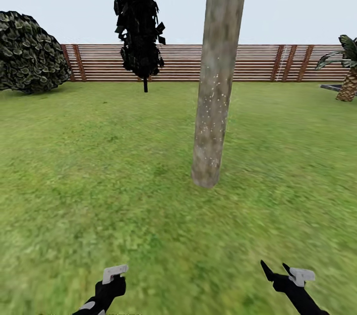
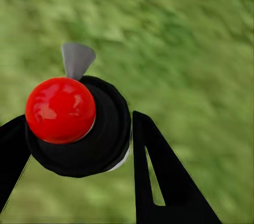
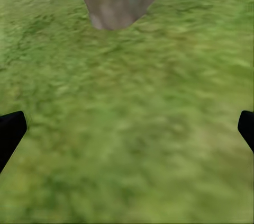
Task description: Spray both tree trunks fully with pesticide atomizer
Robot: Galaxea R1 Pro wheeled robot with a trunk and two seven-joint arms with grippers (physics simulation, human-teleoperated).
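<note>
**Sprayer held in left hand, trunk ahead**

The tree trunk (image 1: 218, 82) is seen standing near on the grass (image 1: 99, 181). The sprayer (image 2: 79, 123) is gripped round its body by the left hand (image 1: 111, 280); it is judged light, stiff and smooth. The right hand (image 1: 282, 275) is spread wide, empty.

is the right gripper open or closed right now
Open. In the right wrist view the right gripper has its two black fingertips far apart at opposite edges, with bare grass between them and nothing held.
</note>
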